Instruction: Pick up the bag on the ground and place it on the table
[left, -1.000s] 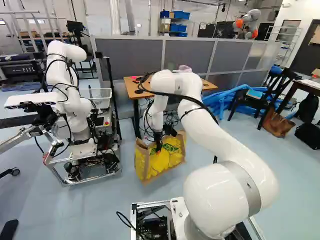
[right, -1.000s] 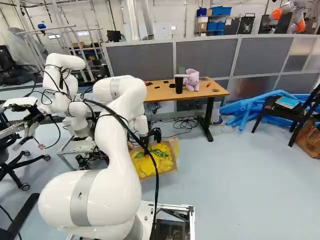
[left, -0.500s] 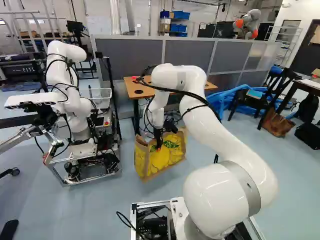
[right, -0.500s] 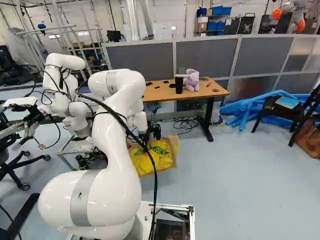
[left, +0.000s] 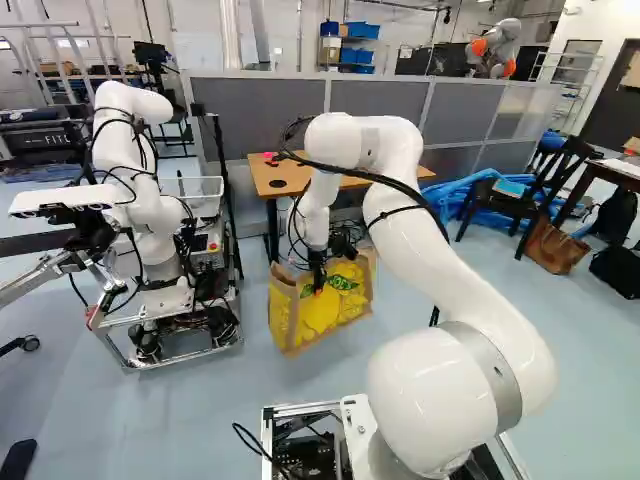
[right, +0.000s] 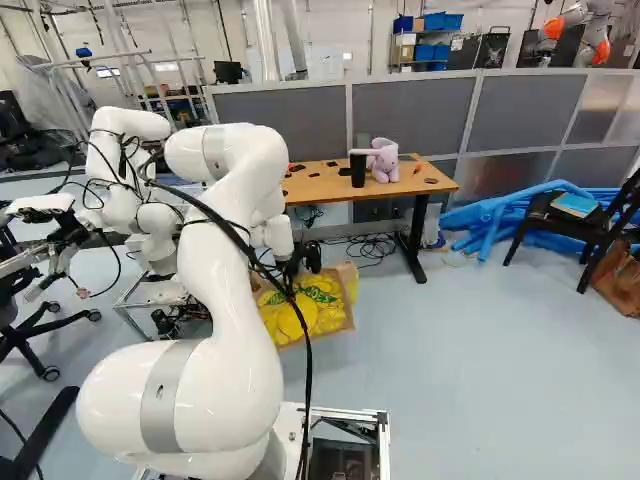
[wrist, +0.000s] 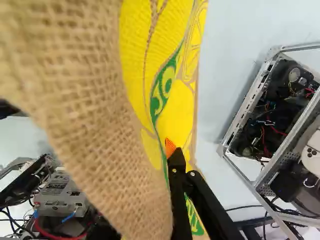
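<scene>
Your gripper (left: 318, 287) is clamped on the bag (left: 312, 322), low before the table (right: 325, 190); raising and placing it there remain.

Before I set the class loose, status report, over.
Gripper shut on burlap bag. Bag not yet on table. Black cup, purple plush toy on tabletop.

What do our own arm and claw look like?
Arm: glossy white, thick rounded tubular segments with bulbous joints, a grey band around a lower one. Loose black cables run along its outside. Claw: black and angular, with a small patch of bright orange. Other markings: none I can make out.
</scene>
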